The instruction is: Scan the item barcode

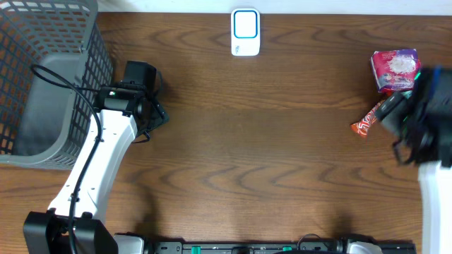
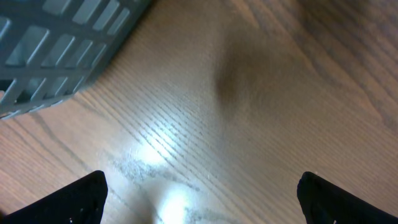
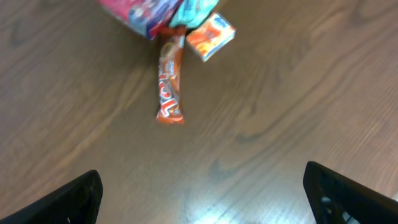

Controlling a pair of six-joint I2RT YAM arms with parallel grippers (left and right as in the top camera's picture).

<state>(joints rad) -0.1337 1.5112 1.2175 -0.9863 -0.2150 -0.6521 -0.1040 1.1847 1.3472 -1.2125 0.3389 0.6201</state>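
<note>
Left arm [image 1: 104,155]: comes up the 7 to 9 o'clock side of the surface [image 1: 282,162]. Left tool [image 2: 200,186] has its jaws spread fully with nothing between them. Under it is bare woodgrain with a glare patch. Grey mesh basket [image 1: 42,39] is just beyond at 10 o'clock. Its corner fills the upper left of the left wrist view, clear of the fingers.

Right arm [image 1: 434,197]: at the 3 o'clock edge, smeared in the overhead. Right tool [image 3: 202,180] is also wide open, gripping nothing. Its fingers [image 3: 78,205] sit in the bottom corners of the right wrist view, apart from the items.

Items, all at 2 to 3 o'clock on the surface:
- Red-orange candy bar [image 3: 170,87] lies flat ahead of the right tool, long axis pointing away from it.
- The bar's far end meets a pink-and-blue snack bag [image 3: 140,11], a teal packet and a small orange box [image 3: 211,36]. Can't tell whether it touches them or tucks under.
- The box sits tilted, just to the 3 o'clock side of that end.
- Print on all four is too small to pick out a barcode.

Scanner [image 1: 246,32]: white with a teal-outlined window, at 12 o'clock on the far edge. It is well apart from both tools and from the items.
</note>
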